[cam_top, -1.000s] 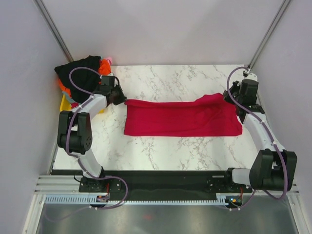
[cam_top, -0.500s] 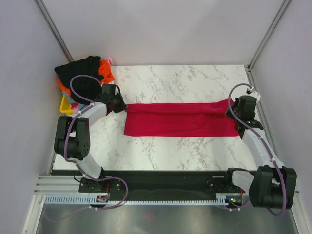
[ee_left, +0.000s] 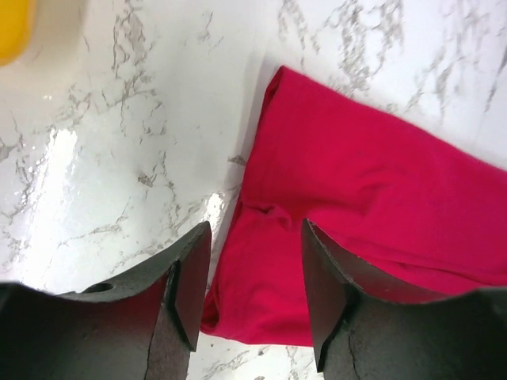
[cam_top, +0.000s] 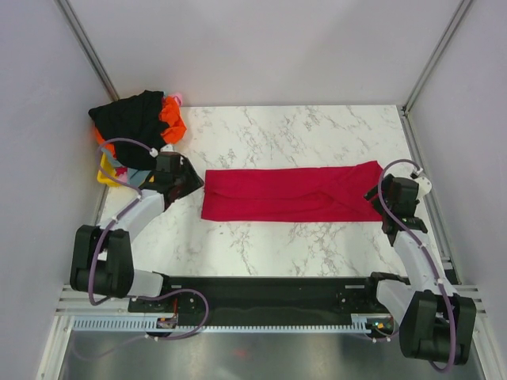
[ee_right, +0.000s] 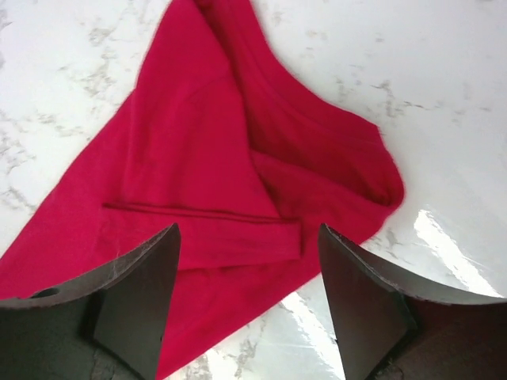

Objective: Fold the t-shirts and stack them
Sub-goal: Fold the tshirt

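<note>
A crimson red t-shirt [cam_top: 289,194] lies folded into a long flat band across the middle of the marble table [cam_top: 261,237]. My left gripper [cam_top: 192,184] hovers at its left end, open, with the cloth's corner [ee_left: 261,269] lying free below the jaws. My right gripper [cam_top: 375,194] hovers at the right end, open wide over a folded sleeve hem [ee_right: 238,226]. Neither holds the cloth. A heap of black [cam_top: 131,119] and orange [cam_top: 170,119] t-shirts sits at the back left corner.
A yellow bin [cam_top: 105,170] stands under the heap at the table's left edge, its corner also in the left wrist view [ee_left: 12,28]. Grey walls close in on both sides and the back. The arm bases sit on a black rail [cam_top: 261,293] at the near edge.
Both grippers brought the shirt's left and right ends a little toward the near edge, laying it down, then opened and let go. Both arms have drawn back toward the near side.
</note>
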Action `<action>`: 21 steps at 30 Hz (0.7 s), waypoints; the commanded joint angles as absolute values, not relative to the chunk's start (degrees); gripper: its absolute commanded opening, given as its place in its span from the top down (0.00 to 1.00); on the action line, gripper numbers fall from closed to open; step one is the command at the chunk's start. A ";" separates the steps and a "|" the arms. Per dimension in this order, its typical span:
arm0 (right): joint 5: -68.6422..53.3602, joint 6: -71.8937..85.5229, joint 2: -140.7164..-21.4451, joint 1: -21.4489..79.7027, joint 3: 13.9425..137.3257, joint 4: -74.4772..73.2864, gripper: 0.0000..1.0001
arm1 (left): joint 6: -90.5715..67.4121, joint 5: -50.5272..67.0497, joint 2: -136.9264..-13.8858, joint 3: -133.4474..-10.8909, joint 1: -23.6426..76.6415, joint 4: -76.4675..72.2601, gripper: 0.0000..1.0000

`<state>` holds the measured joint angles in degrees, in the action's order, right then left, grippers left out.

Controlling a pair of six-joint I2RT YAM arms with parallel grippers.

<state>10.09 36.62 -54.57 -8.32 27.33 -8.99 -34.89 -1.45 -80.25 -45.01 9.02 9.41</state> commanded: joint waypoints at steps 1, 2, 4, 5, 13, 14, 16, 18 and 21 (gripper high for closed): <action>3.00 34.90 -57.91 -7.91 32.51 -3.96 0.23 | -36.12 -3.61 -76.03 -43.96 9.05 6.86 0.44; 1.16 34.20 -59.57 -6.95 33.82 -4.22 0.24 | -36.04 -2.47 -75.16 -42.73 9.14 4.59 0.45; 0.88 31.82 -64.32 -3.98 36.99 -4.92 0.26 | -36.47 -0.36 -72.34 -38.00 9.49 1.42 0.46; 0.44 30.86 -65.99 -2.82 38.05 -4.92 0.27 | -36.47 1.21 -71.55 -36.14 9.67 -2.25 0.46; -1.22 28.13 -85.24 1.67 50.70 -5.79 0.38 | -37.44 7.56 -68.30 -24.18 10.02 -14.85 0.48; -1.49 27.86 -87.78 1.84 52.98 -6.41 0.39 | -37.35 7.73 -68.29 -23.73 9.93 -15.46 0.48; -1.67 27.51 -89.90 2.63 54.40 -7.03 0.39 | -37.18 8.61 -68.73 -23.20 9.93 -16.79 0.49; -1.76 27.16 -91.30 3.34 55.10 -6.86 0.39 | -37.09 8.88 -69.26 -23.38 9.93 -16.96 0.49; -1.67 26.46 -93.94 4.92 56.94 -7.29 0.40 | -37.18 9.32 -70.40 -23.64 9.84 -17.31 0.50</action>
<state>-0.56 28.14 -91.98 3.51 53.47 -7.11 -36.01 7.77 -70.02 -23.18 9.87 -12.82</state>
